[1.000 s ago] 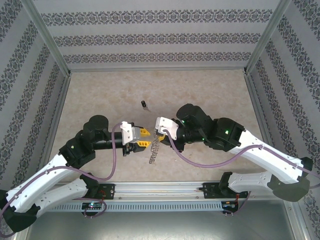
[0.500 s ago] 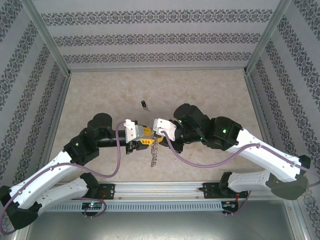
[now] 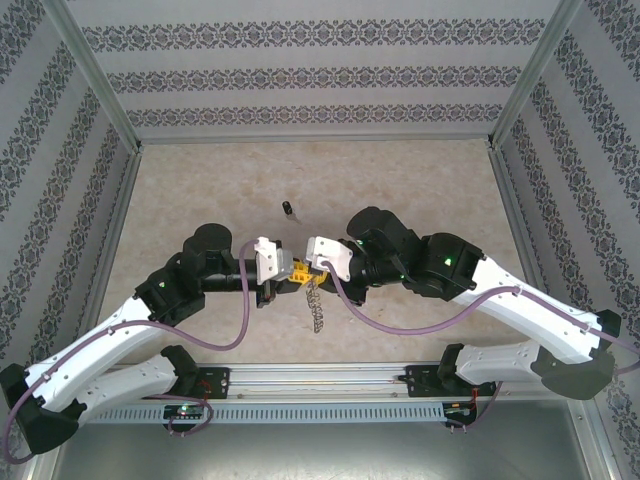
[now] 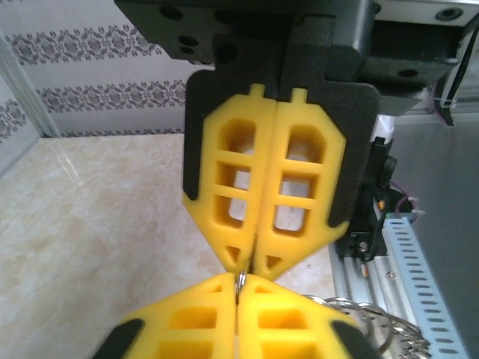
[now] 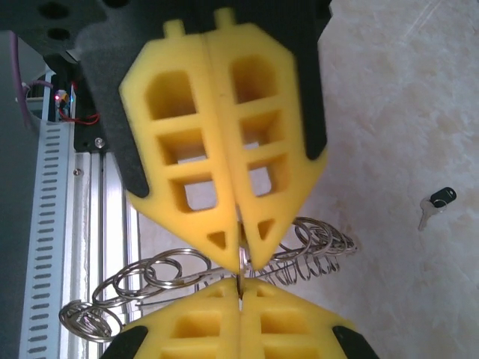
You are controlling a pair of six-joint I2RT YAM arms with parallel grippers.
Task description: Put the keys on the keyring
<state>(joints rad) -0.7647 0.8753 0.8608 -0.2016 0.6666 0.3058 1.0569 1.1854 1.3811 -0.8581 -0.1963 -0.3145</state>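
A grey metal keyring [image 3: 315,303], hung with many small wire loops, is held between the two arms over the beige marbled surface [image 3: 200,190]. The left end effector [image 3: 297,277] is closed on the keyring from one side. The right end effector [image 3: 312,271] is closed on it from the other. The two pairs of yellow lattice fingers [image 5: 179,126] are thus brought tip to tip at the keyring's wire.

In the right wrist view, a thin sliver of that wire is seen pinched where the tips meet. The loops are spread out beneath the tips to either side. From the top view, the rest of the keyring is seen trailing from the grip towards the arm bases. Its lowest loops are not touching the surface.

A tiny key [image 3: 288,209] with a black head and a short metallic blade is seen lying flat on the surface. It is placed well apart from the keyring, on the side away from the arm bases, and is touched by neither end effector.
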